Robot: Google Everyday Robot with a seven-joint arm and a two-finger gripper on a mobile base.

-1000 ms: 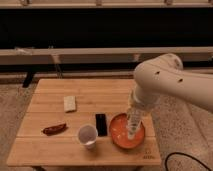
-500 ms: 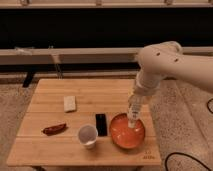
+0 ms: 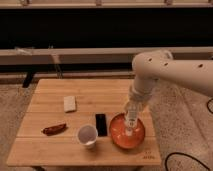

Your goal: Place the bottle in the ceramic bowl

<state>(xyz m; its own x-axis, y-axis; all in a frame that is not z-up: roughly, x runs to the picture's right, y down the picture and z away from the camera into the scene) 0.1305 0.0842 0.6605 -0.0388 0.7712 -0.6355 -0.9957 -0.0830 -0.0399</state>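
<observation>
On the pale wooden slatted table [image 3: 50, 150], going left to right, a dark reddish sausage-like item [image 3: 54, 129] lies near the left front, a small pale rectangular block [image 3: 69, 103] sits farther back, then a white cup [image 3: 87, 135] stands near the front edge with a flat black rectangular device [image 3: 101, 124] just beside it on the right. Right of that sits the round, glossy orange-red ceramic bowl [image 3: 127, 131]. The thick white robot arm [image 3: 170, 72] reaches in from the right and bends down over the bowl, its gripper [image 3: 131, 120] pointing down above the bowl's middle. The slim clear bottle with a white cap [image 3: 130, 125] shows there, upright or nearly so, its lower end at or just above the bowl floor; whether it touches cannot be told, nor whether the nearly closed fingers grip it. Judging from this, if the bottle is let go upright it could topple on the curved, slick glaze and roll over the low rim, or catch on the fingers and drag the bowl toward the near table edge.
</observation>
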